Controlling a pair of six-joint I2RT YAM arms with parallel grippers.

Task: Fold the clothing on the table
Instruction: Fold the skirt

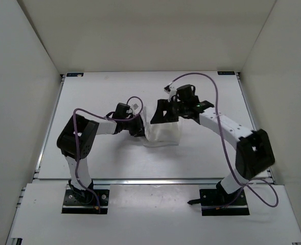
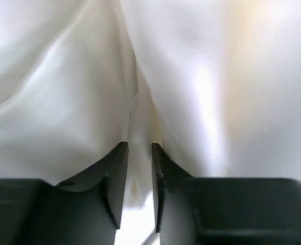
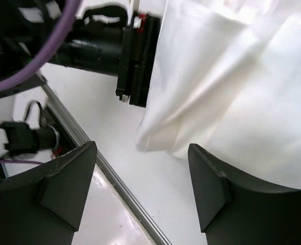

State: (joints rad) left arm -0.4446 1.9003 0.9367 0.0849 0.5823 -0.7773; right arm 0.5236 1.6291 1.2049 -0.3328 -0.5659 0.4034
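Bunched clothing (image 1: 163, 133) on table (image 1: 114, 158)

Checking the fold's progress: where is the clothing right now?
In the top view, the clothing lies mid-table, between the left hand and right hand.

Soft, creased white cloth is seen in the clothing (image 1: 163, 131); the table (image 1: 104, 92) beneath is matt, smooth white.

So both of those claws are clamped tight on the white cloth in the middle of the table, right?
Not both. The right wrist view shows the right gripper standing wide open, with nothing between its fingers and the clothing beyond them. The left gripper does have a fold of the cloth between its nearly closed fingers, over the table.
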